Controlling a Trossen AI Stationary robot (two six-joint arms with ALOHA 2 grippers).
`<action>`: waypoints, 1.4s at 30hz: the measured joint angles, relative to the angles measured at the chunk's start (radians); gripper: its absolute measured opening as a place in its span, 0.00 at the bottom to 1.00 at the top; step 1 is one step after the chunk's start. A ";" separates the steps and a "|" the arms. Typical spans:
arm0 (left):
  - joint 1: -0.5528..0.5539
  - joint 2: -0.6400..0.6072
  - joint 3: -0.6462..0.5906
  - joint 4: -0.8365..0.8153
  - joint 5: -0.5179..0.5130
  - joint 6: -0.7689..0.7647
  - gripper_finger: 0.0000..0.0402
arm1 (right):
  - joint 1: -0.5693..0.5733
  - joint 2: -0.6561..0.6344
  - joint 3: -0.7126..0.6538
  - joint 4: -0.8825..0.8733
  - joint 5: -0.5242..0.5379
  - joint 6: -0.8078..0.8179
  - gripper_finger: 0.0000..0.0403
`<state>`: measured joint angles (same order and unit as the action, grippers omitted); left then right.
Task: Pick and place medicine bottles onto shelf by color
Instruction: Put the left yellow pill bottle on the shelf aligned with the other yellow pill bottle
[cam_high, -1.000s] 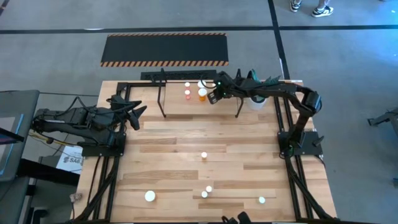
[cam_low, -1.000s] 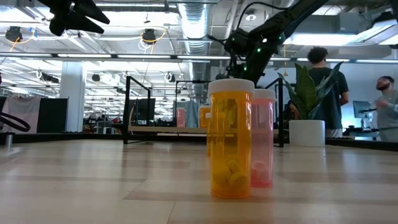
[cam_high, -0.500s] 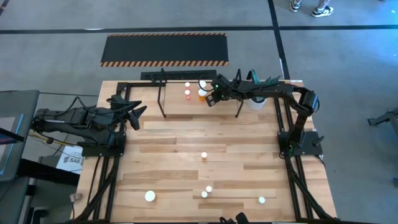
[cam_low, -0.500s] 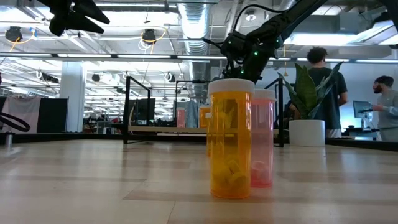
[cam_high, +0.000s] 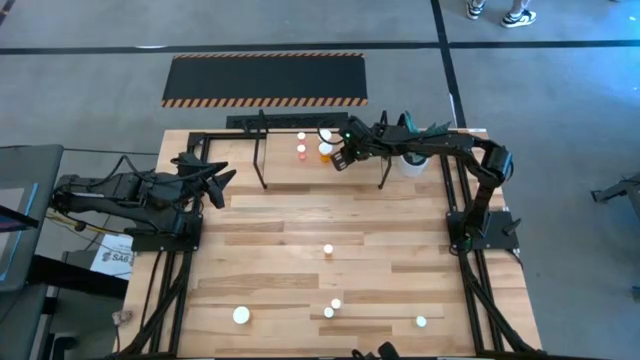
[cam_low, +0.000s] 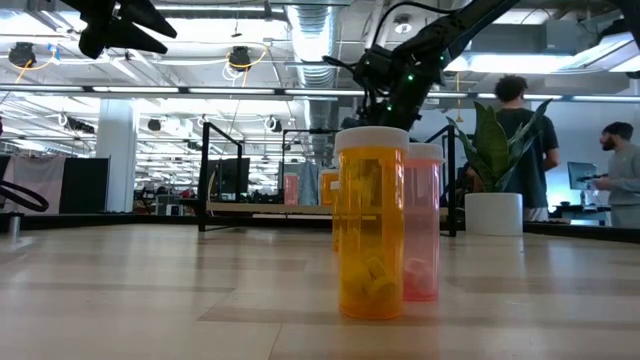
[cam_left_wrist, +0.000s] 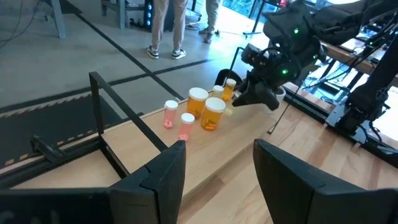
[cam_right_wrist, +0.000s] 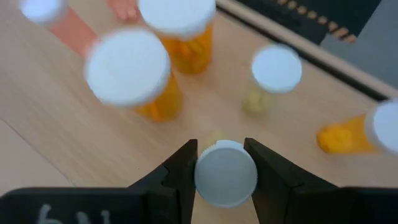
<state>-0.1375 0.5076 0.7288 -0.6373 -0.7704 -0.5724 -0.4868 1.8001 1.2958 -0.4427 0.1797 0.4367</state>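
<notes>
- Clamping a small white-capped bottle (cam_right_wrist: 226, 172) between its fingers (cam_right_wrist: 180, 169), the right end effector (cam_high: 343, 158) hung above the shelf (cam_high: 285, 170) at upper centre of the high view.
- Below it on the shelf stood two orange bottles (cam_right_wrist: 176, 37) with wide white caps, a small pale bottle (cam_right_wrist: 273, 76) and pinkish bottles (cam_left_wrist: 170, 114); another orange bottle (cam_right_wrist: 354, 134) showed tilted near the right wrist view's edge.
- At the left of the high view the left end effector (cam_high: 222, 183) waited over the counter's (cam_high: 300, 250) left edge, its fingers partly open and holding nothing.
- Across the lower half of the high view, five white-capped bottles (cam_high: 328, 250) stood scattered on the counter, well apart from the shelf.
- In the low view, an orange bottle (cam_low: 372, 225) stood close to the camera with a pinkish one (cam_low: 424, 225) just behind it.
- A potted plant (cam_low: 495, 185) sat at the right of the low view.
</notes>
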 joint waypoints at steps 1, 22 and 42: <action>0.000 0.000 0.000 0.000 0.000 0.000 0.43 | 0.000 0.000 -0.001 -0.012 -0.001 0.000 0.36; 0.000 0.000 0.000 -0.001 0.015 -0.012 0.43 | -0.020 0.021 -0.001 0.027 -0.001 -0.001 0.37; 0.000 0.000 0.000 -0.002 0.015 -0.012 0.43 | -0.020 0.021 -0.001 0.062 0.006 -0.003 0.37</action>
<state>-0.1375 0.5079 0.7288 -0.6394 -0.7551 -0.5842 -0.5064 1.8214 1.2949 -0.3809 0.1852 0.4339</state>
